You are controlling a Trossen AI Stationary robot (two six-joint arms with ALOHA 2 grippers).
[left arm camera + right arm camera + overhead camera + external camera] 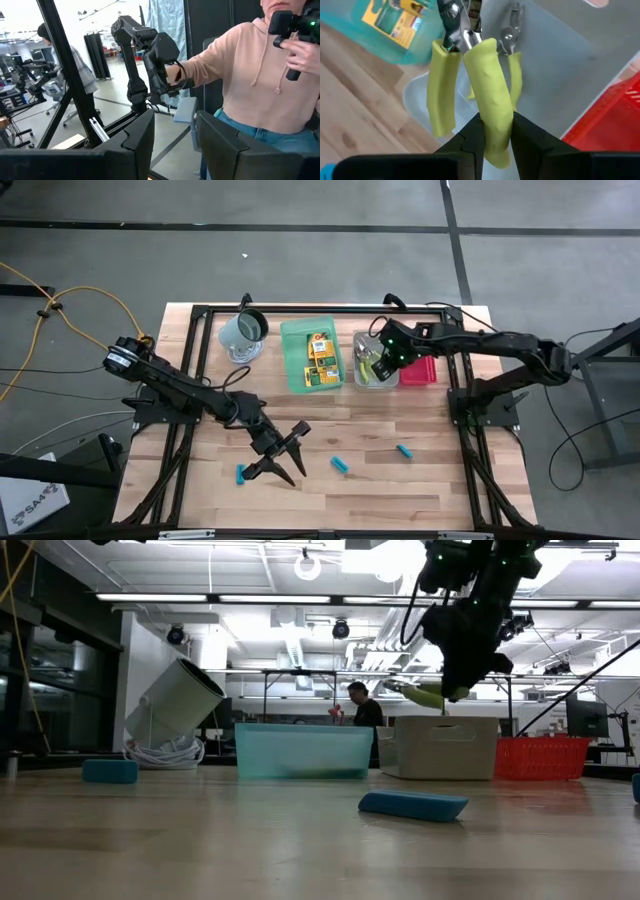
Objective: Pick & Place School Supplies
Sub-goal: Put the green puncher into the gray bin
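— See the right pincer [496, 131]? It's clamped on one handle of the yellow-green pliers [490, 95], and from the overhead look it hangs right above the grey tray [362, 376]; the other handle swings free beside it.

— So it's about to set them down. There's a second pair [512, 60] lying in that tray already, isn't there?

— Looks so, just past the held one; I'd say the trick is to go down straight and low before letting go — dropped from up there, the loose handle could catch the tray wall or bounce off the pair underneath.

— And keep off the red tray [420, 370] next door; the grey one sits between it and the green tray [294, 362].

— Right; the green tray has the yellow-orange boxes [320, 360] in it, so nothing to do there.

— What about the left pincer [287, 452]?

— Down near the front of the bench [420, 500], fingers partly open, holding nothing; a blue piece [241, 473] lies just beside it, two more — one [341, 465], another [404, 450] — farther right on the wood. The mug [243, 330] is tipped over at the back, out of the way.

— Then, to my eye, the blues are what's left.

— I'd guess so, once those pliers are in.
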